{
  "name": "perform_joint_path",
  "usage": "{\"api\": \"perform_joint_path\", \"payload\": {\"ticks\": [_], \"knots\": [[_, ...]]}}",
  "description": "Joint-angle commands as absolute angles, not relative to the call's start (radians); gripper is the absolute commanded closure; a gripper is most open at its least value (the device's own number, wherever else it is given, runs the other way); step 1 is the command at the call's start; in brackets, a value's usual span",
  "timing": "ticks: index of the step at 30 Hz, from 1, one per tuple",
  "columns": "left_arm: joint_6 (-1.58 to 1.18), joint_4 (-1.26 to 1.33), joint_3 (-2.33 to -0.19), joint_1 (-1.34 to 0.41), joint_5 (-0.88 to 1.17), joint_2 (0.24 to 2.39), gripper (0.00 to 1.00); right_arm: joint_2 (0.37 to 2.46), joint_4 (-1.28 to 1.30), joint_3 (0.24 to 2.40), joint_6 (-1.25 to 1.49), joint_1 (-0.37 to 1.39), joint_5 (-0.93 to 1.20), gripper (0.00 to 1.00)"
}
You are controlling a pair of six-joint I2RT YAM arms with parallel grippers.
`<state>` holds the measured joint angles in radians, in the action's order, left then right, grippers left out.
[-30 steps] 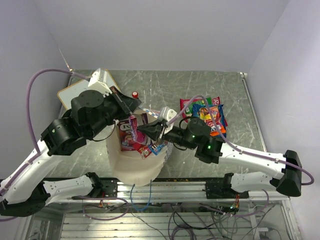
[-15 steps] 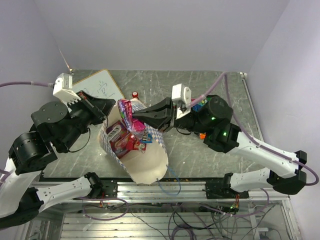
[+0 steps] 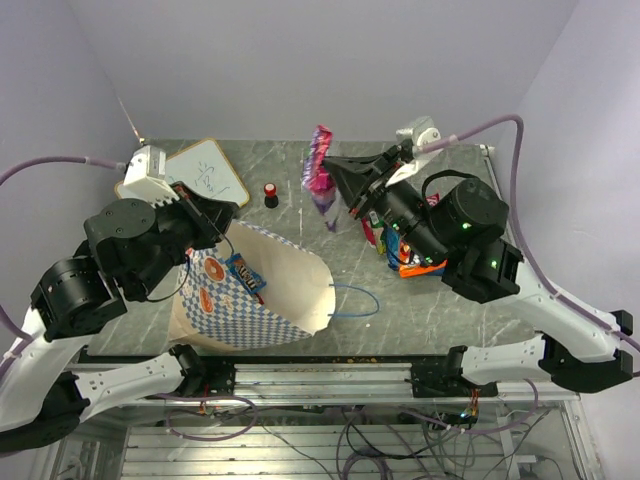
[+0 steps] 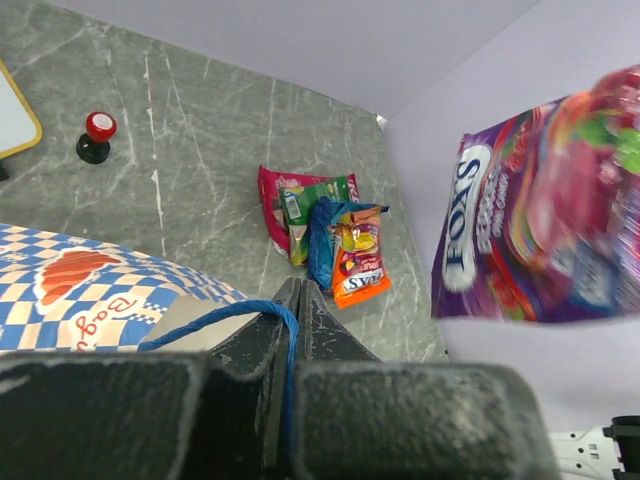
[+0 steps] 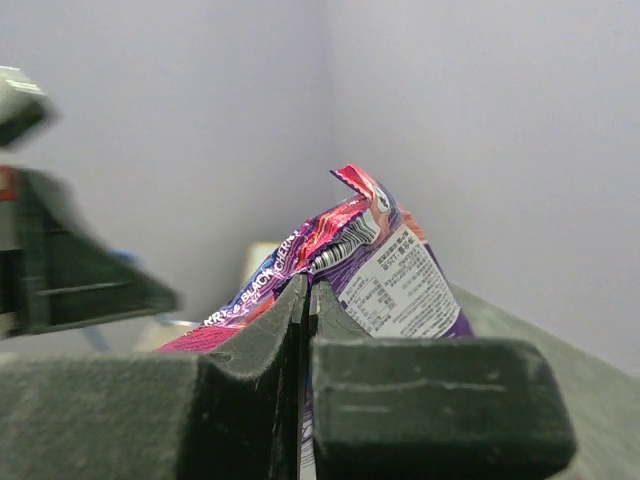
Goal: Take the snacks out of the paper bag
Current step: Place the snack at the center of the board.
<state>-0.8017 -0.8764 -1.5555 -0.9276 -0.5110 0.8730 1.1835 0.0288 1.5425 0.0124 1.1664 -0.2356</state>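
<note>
The paper bag (image 3: 262, 300) lies tilted with its mouth toward the right, and its checked band (image 4: 70, 290) shows in the left wrist view. My left gripper (image 3: 222, 228) (image 4: 298, 292) is shut on the bag's blue cord handle (image 4: 215, 320) at the upper rim. One blue-and-orange packet (image 3: 245, 276) shows inside the bag. My right gripper (image 3: 338, 178) (image 5: 308, 292) is shut on a purple packet (image 3: 321, 182) (image 5: 390, 275) (image 4: 550, 220), held high in the air behind and right of the bag. Several snacks (image 3: 402, 256) (image 4: 330, 235) lie in a pile on the table's right side, partly hidden under the right arm.
A small red-capped bottle (image 3: 270, 192) (image 4: 97, 135) stands behind the bag. The white writing board (image 3: 205, 172) lies at the back left. The bag's second blue handle (image 3: 356, 300) lies loose on the table by its mouth.
My right gripper rose out of the bag with the purple packet and swung back and right. The bag tipped over to the left, and the left arm shifted with its handle.
</note>
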Motion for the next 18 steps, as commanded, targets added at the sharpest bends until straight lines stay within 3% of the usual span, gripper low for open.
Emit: {"api": "perform_joint_path", "payload": {"ticks": [1, 4, 7, 12, 18], "knots": [[-0.734, -0.847, -1.588, -0.933, -0.505, 0.883, 0.93, 1.213, 0.272, 1.556, -0.005, 1.162, -0.695, 1.00], [-0.698, -0.869, -1.609, -0.933, -0.523, 0.908, 0.93, 1.224, 0.346, 1.488, 0.014, 1.118, -0.790, 1.00], [-0.660, -0.878, -1.617, -0.933, -0.515, 0.923, 0.93, 1.238, 0.483, 1.441, 0.133, 0.956, -0.771, 1.00], [-0.635, -0.968, -1.676, -0.934, -0.532, 0.951, 0.93, 1.302, 0.801, 1.457, 0.438, 0.809, -0.874, 1.00], [-0.588, -0.972, -1.688, -0.933, -0.567, 0.952, 0.93, 1.358, 0.813, 1.394, 0.548, 0.670, -0.789, 1.00]]}}
